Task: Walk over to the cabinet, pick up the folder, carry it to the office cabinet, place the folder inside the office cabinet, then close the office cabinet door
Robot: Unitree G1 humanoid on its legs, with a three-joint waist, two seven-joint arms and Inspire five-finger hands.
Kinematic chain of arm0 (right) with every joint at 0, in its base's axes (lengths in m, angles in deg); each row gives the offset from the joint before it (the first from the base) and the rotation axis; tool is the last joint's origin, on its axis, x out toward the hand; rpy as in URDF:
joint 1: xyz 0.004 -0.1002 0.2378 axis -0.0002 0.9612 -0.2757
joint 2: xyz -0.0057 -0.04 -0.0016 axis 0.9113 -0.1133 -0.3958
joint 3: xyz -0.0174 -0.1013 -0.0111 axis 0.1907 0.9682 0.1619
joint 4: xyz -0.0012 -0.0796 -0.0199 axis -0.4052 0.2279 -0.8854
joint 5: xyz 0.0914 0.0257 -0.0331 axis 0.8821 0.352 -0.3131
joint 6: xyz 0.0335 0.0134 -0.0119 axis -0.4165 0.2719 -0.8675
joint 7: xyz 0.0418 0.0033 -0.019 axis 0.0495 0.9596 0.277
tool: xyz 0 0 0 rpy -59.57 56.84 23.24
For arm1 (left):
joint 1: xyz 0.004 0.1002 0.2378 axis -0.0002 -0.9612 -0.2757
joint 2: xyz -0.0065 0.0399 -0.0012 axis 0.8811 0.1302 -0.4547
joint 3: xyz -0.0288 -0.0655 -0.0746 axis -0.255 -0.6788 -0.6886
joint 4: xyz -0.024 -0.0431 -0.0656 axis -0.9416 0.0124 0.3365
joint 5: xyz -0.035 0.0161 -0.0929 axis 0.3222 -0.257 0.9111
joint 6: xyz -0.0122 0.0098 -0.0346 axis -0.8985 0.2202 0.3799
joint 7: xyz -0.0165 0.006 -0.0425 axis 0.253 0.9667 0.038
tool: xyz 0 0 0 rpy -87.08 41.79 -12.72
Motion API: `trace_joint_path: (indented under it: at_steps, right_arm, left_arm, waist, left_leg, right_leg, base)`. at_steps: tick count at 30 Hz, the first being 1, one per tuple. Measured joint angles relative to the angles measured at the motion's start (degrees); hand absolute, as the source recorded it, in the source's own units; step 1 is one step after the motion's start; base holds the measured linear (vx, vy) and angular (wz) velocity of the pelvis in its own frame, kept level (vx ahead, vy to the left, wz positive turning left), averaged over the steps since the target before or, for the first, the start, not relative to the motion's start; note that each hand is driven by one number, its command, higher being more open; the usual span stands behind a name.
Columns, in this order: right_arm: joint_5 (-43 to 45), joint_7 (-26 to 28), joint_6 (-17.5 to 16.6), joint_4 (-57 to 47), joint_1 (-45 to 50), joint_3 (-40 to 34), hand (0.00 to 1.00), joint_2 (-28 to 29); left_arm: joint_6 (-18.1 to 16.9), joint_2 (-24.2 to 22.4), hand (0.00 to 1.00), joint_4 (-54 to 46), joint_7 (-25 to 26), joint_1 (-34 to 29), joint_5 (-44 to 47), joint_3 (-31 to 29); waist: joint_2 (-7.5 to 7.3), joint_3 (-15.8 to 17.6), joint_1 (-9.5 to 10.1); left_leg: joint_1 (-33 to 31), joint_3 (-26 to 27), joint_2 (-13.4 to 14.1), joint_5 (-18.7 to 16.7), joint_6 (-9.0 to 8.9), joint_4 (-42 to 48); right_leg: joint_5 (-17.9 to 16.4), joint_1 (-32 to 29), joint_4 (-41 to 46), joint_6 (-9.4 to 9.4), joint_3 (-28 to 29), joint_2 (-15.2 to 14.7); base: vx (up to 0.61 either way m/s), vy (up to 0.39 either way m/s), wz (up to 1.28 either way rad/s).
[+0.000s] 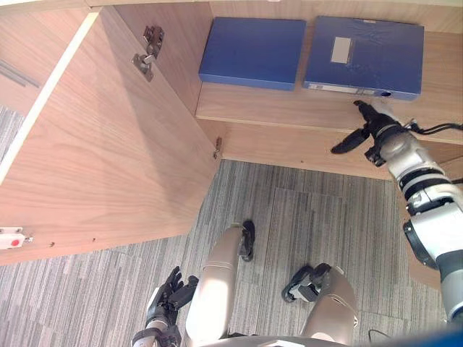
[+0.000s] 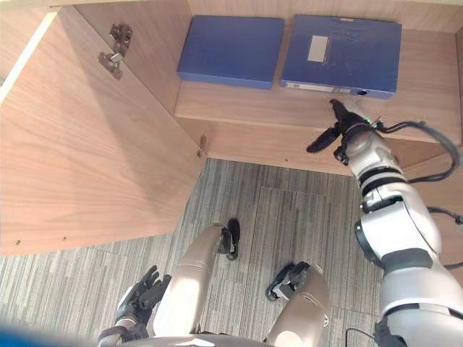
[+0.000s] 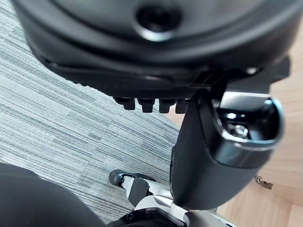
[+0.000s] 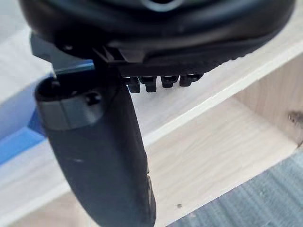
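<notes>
Blue labelled folder [image 1: 364, 58] lies flat on the office cabinet shelf [image 1: 275, 106], just beyond the right hand [image 1: 375, 130], fingers spread and empty; left hand [image 1: 168, 290] hangs low, relaxed.

The cabinet door [image 1: 101, 159] runs off the left edge. The right robot hand [image 1: 375, 124] does not touch the labelled folder [image 1: 376, 61].
</notes>
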Motion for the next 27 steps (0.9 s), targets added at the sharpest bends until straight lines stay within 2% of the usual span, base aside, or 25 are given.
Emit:
trace_joint_path:
  at_steps: [6,11,13,18,22,23,24,25,26,27]
  right_arm:
    - [-1.90,-0.52,-1.34,-3.52,4.15,-6.78,1.00,0.04]
    - [-1.86,-1.31,-1.46,-4.32,5.35,-7.15,1.00,1.48]
    - [-1.82,-1.26,-1.40,-4.38,6.17,-7.14,1.00,2.29]
    - [-1.68,-0.49,-0.14,-4.38,10.30,-7.62,1.00,7.44]
    - [-1.95,2.03,1.27,-3.33,14.18,-11.88,1.00,13.48]
    - [-1.95,2.29,1.42,-3.20,14.42,-12.50,1.00,14.11]
    - [-2.10,2.77,1.61,-2.70,14.53,-15.33,1.00,14.95]
    - [-2.19,2.84,1.61,-2.61,14.55,-16.98,1.00,14.96]
    - [-2.56,2.85,1.61,-2.58,14.74,-19.81,1.00,14.95]
    - [-3.91,2.78,1.58,-3.45,15.83,-22.95,1.00,14.62]
  left_arm:
    - [-0.60,-1.06,1.00,0.01,0.02,-0.48,-0.01,-1.15]
    - [-1.24,-1.64,1.00,-0.02,0.47,-1.08,0.17,-1.57]
    - [-1.23,-1.66,1.00,-0.21,0.67,-1.09,0.16,-1.61]
    - [-1.18,-1.43,1.00,-0.34,0.81,-1.33,-0.05,-2.32]
    - [-1.44,-1.73,1.00,-2.36,-0.24,-1.77,-0.51,-3.57]
    - [-1.72,-1.73,1.00,-2.43,-0.44,-1.75,-0.52,-3.73]
    - [-1.92,-2.17,1.00,-2.17,-1.01,-1.26,-1.09,-4.54]
    - [-1.96,-2.48,1.00,-1.85,-1.21,-0.89,-1.52,-4.58]
    - [-2.21,-3.05,1.00,-0.83,-1.44,-0.35,-2.26,-4.67]
    - [-2.37,-3.97,1.00,1.74,-1.56,0.73,-2.78,-4.89]
  waist:
    - [-0.84,0.07,-0.06]
    - [-1.61,0.05,-0.17]
    - [-1.67,0.06,-0.16]
    - [-2.76,-0.06,-0.71]
    - [-3.36,-0.36,-0.80]
    - [-3.64,-0.65,-0.92]
    - [-4.11,-1.33,-1.21]
    - [-4.14,-1.47,-1.20]
    - [-4.23,-2.35,-1.26]
    - [-4.45,-4.59,-1.62]
  left_leg:
    - [0.12,0.40,-0.12,0.06,0.11,-0.54]
    - [1.61,1.43,0.22,0.36,0.45,-2.35]
    - [3.15,1.75,0.89,0.68,0.52,-3.82]
    - [11.31,3.16,2.61,3.11,-0.18,-12.44]
    - [19.41,5.31,6.16,4.34,-0.98,-17.74]
    - [19.73,4.64,6.24,4.56,-1.33,-17.76]
    - [20.49,0.50,5.74,4.94,-2.47,-17.88]
    - [21.02,-1.48,5.38,4.87,-2.89,-18.20]
    - [21.64,-3.79,4.95,4.51,-4.01,-18.81]
    - [22.22,-4.57,4.73,3.78,-5.01,-19.29]
  right_leg:
    - [0.29,-0.01,-0.68,0.14,0.00,-0.17]
    - [1.25,0.56,-2.36,0.18,0.38,0.21]
    - [2.37,1.97,-4.65,0.25,0.25,1.35]
    - [7.70,9.45,-16.21,0.39,-1.12,5.64]
    - [13.57,17.20,-28.46,0.07,0.31,12.15]
    - [13.95,17.60,-29.33,-0.05,0.61,12.64]
    - [15.10,18.51,-31.14,-0.26,1.68,13.78]
    - [15.58,19.05,-31.88,-0.34,1.97,14.14]
    - [16.17,19.34,-32.81,-0.38,2.46,14.52]
    - [16.93,19.41,-33.90,-0.34,3.18,14.80]
  base:
    - [0.00,0.000,0.00]
    - [0.00,-0.012,-0.09]
    - [0.03,-0.015,-0.22]
    - [0.05,-0.009,-0.30]
    - [0.07,-0.019,-0.61]
    - [0.04,-0.052,-0.52]
    - [0.02,-0.048,-0.40]
    - [0.00,-0.055,-0.45]
    - [-0.01,0.001,-0.37]
    - [0.00,0.028,-0.36]
